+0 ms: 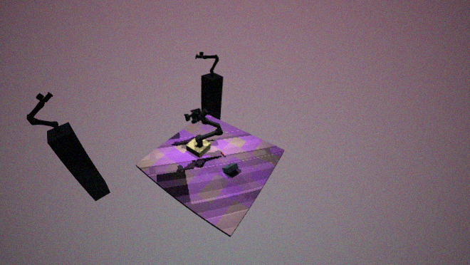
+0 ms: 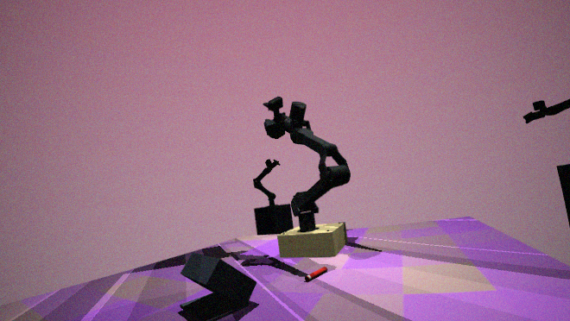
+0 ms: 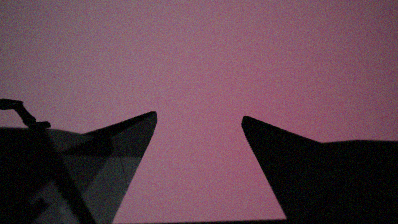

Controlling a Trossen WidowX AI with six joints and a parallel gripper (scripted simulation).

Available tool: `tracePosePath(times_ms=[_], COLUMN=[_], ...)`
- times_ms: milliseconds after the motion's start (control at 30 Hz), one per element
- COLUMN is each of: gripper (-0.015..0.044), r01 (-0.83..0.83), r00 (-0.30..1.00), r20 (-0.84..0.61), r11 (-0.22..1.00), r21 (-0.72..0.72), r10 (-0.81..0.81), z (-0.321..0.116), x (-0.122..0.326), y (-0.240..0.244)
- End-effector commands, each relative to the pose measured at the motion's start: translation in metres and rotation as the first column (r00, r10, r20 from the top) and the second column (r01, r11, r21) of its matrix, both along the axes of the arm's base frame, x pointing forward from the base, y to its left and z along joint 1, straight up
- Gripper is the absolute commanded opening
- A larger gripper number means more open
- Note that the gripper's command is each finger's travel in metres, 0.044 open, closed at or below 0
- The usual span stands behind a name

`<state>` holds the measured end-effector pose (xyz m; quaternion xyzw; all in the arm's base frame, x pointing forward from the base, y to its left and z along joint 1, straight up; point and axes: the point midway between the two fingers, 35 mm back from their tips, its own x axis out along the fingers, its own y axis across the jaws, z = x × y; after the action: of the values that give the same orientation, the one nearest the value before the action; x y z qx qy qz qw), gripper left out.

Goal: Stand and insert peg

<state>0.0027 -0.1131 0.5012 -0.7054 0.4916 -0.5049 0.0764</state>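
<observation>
The red peg (image 1: 223,154) (image 2: 317,273) lies on its side on the table in front of the arm's base. In the exterior view its white band is at the end nearer that camera. The dark sloped panel (image 1: 231,167) (image 2: 235,285) stands on the table beyond the peg from the base. Its hole cannot be made out. My gripper (image 2: 269,116) (image 3: 200,118) is open and empty, raised high above the table, well away from the peg and the panel. The wrist view shows only background between the fingertips, with neither peg nor panel.
The arm stands on a pale yellow base block (image 1: 198,147) (image 2: 307,245) on the purple patterned table (image 1: 228,221) (image 2: 440,302). Two other dark arms stand on tall black pedestals (image 1: 76,160) (image 1: 211,94) beyond the table. Dark shadows cross the table near the base.
</observation>
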Motion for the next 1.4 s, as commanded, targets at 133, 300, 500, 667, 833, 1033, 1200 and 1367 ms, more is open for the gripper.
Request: tracePosePath(times_ms=[133,300,500,667,833,1033,1200,1367], gripper=[0.0440,0.0440,0.0440,0.0440,0.0440,0.0440,0.0440,0.0440], r01=[-0.088,-0.214,-0.360,-0.475,-0.585,-0.700,-0.782,-0.850], r00=[0.994,0.963,0.902,0.834,0.747,0.633,0.536,0.444], r20=[0.075,0.185,0.307,0.410,0.520,0.644,0.738,0.820], r11=[0.995,0.973,0.921,0.859,0.781,0.672,0.569,0.461], r21=[0.039,0.089,0.149,0.191,0.218,0.241,0.252,0.257], r10=[0.085,0.195,0.303,0.370,0.414,0.429,0.409,0.361], z=[-0.004,-0.011,-0.023,-0.034,-0.045,-0.060,-0.074,-0.090], x=[-0.001,0.000,0.007,0.017,0.030,0.049,0.069,0.091], y=[-0.012,-0.030,-0.054,-0.072,-0.089,-0.106,-0.118,-0.128])
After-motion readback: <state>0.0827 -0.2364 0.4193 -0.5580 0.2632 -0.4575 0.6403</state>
